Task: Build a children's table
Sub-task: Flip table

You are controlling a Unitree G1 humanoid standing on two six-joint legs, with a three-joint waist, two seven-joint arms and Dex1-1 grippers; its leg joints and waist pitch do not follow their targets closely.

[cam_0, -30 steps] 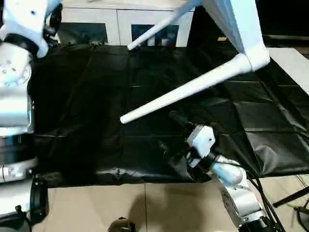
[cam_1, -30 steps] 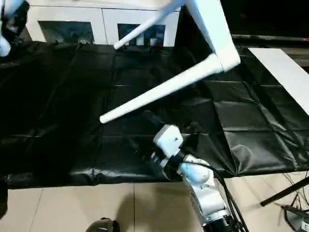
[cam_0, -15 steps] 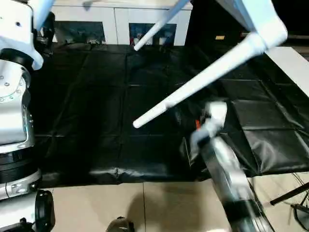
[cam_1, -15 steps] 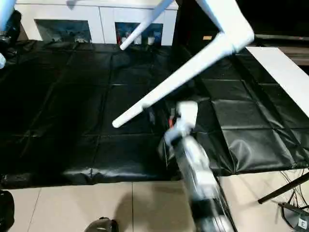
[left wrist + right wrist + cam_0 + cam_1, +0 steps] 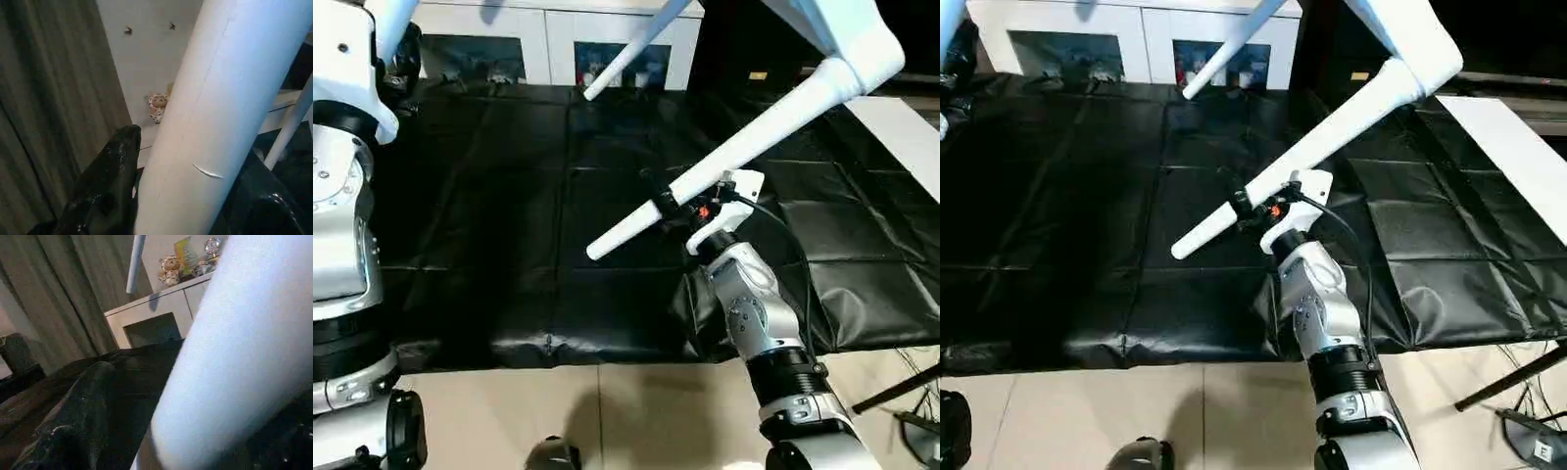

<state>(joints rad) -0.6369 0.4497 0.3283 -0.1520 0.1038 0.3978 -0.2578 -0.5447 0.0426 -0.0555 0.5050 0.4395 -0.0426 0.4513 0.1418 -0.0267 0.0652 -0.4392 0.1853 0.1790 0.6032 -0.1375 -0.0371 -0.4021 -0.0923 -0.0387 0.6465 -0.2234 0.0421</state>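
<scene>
My right gripper [image 5: 668, 208]: raised over the black mat [image 5: 509, 215], its black fingers [image 5: 78, 421] set either side of the nearer table leg [image 5: 744, 147], close to that leg's free tip. The fingers stand apart with the leg between them; I cannot tell whether they press on it.

My left gripper [image 5: 186, 196]: up at my left side, clamped on another white leg [image 5: 215, 112], one black finger [image 5: 102, 186] on each side of it and hard against it.

Children's table [image 5: 842, 39]: held in the air above my right gripper, tilted, a rounded corner of its top at the upper edge of the head views. The nearer leg slants down from that corner to my right fingers. A further leg [image 5: 631, 49] slants down beyond it, its tip in front of the white cabinet [image 5: 499, 44].

Long white board [image 5: 901, 137]: flat on the mat, off to the right of my right gripper, well apart.

Floor [image 5: 607, 411]: pale tiles on the near side of the mat, under my right forearm.
</scene>
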